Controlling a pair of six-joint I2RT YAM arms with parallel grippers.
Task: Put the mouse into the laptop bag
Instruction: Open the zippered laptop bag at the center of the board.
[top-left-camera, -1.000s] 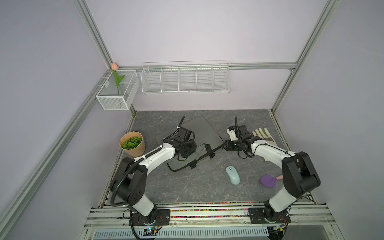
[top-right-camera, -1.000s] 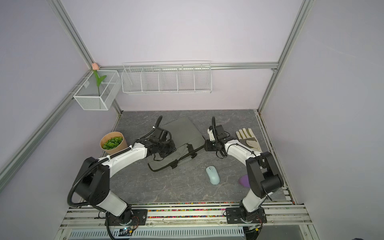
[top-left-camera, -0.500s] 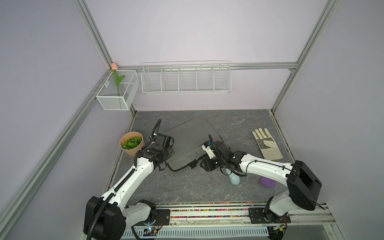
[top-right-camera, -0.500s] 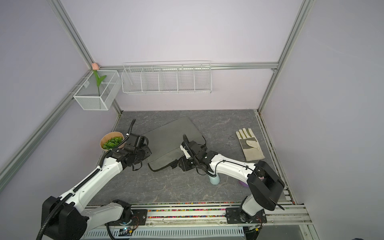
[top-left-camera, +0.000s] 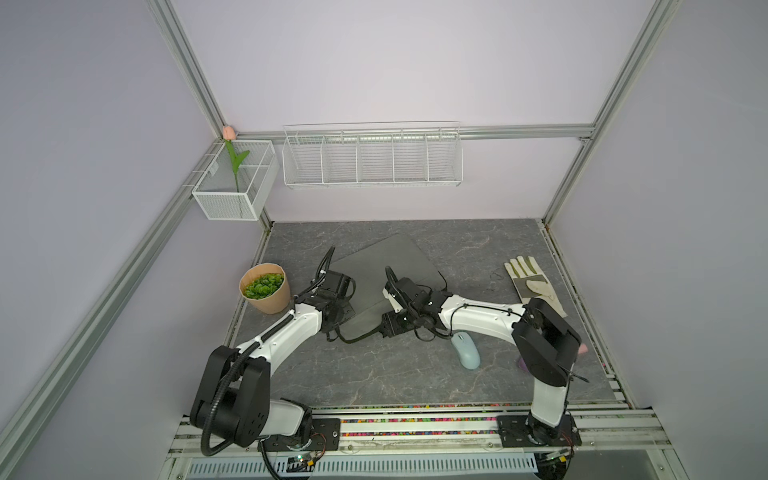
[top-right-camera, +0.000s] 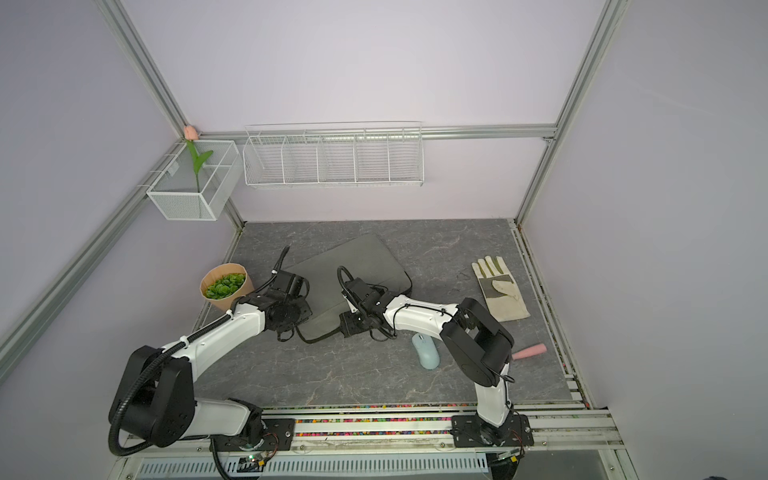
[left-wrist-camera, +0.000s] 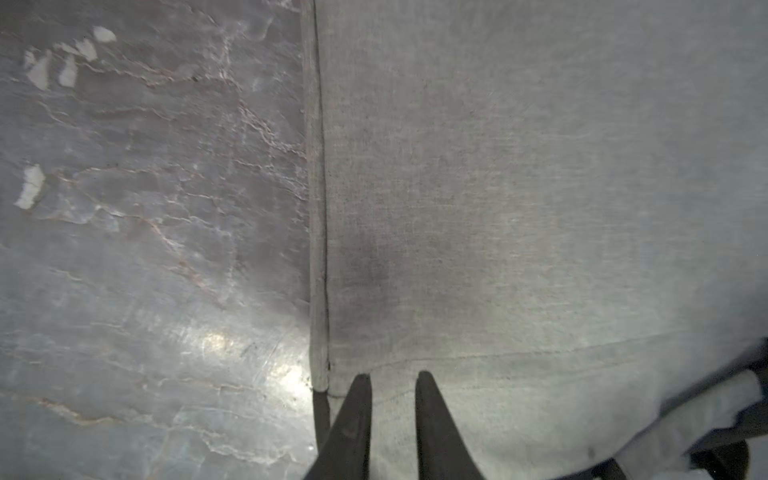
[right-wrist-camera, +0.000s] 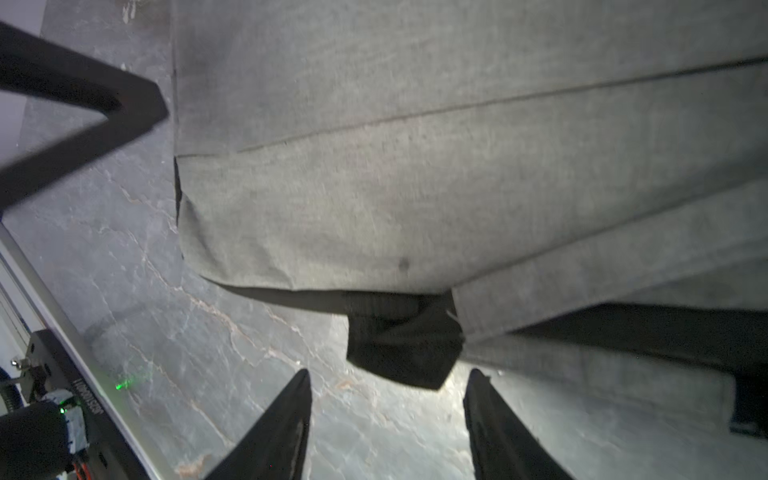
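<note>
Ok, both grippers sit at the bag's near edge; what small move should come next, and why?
Probably ease the right gripper forward and close on the black strap end of the laptop bag. Its jaws stand open just short of it. The mouse lies unheld on the table, so the bag likely needs lifting open first.

purple piece mostly hidden, laptop bag partly covered

Potted plant stands near the left wall, work glove near the right.
</note>
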